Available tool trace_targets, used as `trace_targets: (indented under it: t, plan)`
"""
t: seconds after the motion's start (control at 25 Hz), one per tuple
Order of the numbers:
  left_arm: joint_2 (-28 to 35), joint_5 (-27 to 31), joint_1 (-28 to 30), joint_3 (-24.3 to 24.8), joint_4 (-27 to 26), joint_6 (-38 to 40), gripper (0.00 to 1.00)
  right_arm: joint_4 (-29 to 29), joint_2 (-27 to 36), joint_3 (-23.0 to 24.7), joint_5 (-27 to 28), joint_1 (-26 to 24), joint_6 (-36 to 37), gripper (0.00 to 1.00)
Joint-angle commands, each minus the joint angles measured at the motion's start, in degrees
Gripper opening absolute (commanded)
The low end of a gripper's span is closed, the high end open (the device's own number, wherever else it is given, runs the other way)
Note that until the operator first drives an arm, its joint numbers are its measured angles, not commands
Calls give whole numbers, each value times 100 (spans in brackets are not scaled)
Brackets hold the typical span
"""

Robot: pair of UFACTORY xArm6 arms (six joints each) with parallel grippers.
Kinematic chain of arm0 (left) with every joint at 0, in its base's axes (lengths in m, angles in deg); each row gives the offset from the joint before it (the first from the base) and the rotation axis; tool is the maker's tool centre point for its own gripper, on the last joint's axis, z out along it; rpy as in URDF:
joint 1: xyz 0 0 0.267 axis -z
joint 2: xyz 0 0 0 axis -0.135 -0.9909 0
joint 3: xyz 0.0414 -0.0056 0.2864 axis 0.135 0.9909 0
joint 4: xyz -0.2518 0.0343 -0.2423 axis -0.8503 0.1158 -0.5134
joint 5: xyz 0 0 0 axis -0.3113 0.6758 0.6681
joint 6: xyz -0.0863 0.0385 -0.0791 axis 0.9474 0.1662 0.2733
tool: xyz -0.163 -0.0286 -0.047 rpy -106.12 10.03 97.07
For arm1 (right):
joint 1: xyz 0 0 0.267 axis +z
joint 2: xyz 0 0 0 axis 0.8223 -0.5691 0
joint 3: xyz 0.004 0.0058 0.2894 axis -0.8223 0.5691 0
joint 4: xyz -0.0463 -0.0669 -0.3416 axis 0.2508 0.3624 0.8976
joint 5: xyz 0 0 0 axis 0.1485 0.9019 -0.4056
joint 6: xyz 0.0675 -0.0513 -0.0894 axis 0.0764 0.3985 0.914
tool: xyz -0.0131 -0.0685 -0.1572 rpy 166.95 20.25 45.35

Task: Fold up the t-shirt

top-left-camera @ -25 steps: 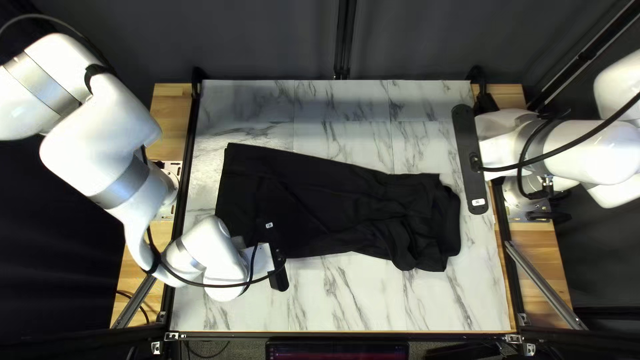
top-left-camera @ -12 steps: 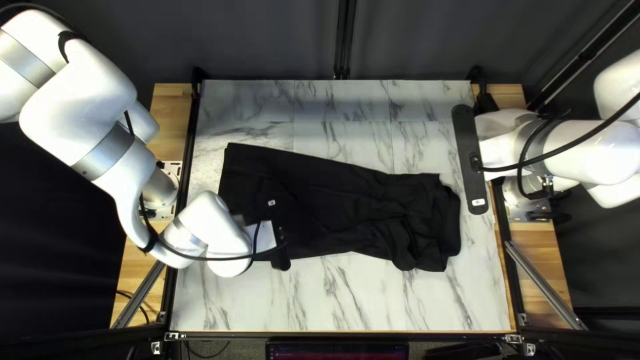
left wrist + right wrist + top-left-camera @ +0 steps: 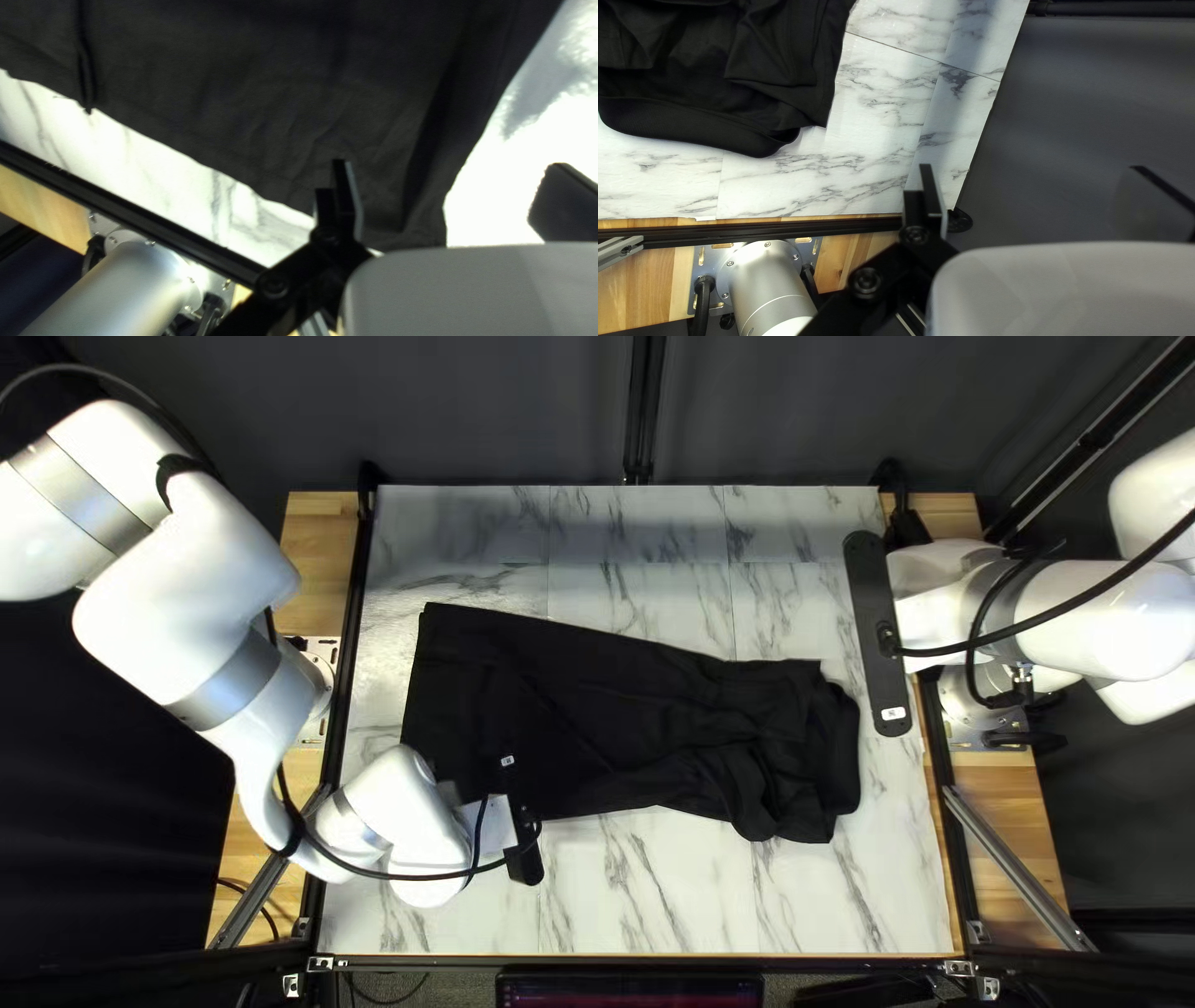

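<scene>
From above, the t-shirt [image 3: 623, 709] lies mid-worktop [image 3: 697, 896], its lengthwise fold seemingly made. My left claw [image 3: 448, 167] hangs released at its 8 o'clock corner; my right claw [image 3: 1031, 168], also released, is off towards 2. Next: pinch that corner, fold towards 3 o'clock.

The left arm [image 3: 187, 585] bends over the bench's [image 3: 747, 909] left edge, the left gripper [image 3: 525, 864] toward the near edge, its fingers [image 3: 342, 190] apart. The right arm [image 3: 1083, 610] holds the right gripper [image 3: 869, 597] just inside the right edge, fingers [image 3: 930, 190] spread.
</scene>
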Motion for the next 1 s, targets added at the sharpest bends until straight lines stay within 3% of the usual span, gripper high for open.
trace_targets:
  t: [0.04,0.44,0.6,0.64,0.68,1.0]
  plan:
    - [23,-160,-51,124,14,34,0,0,0,0,0,0,0,100]
    - [361,438,-49,-70,-103,-121,0,0,0,0,0,0,0,100]
    - [310,405,-29,-116,-118,-133,3,0,0,0,0,0,0,100]
    - [268,373,-11,-139,-135,-129,72,0,0,0,0,0,0,100]
    - [222,357,29,-181,-156,-103,100,0,0,0,0,0,0,100]
    - [54,264,77,-336,-161,-67,100,0,0,0,0,0,0,100]
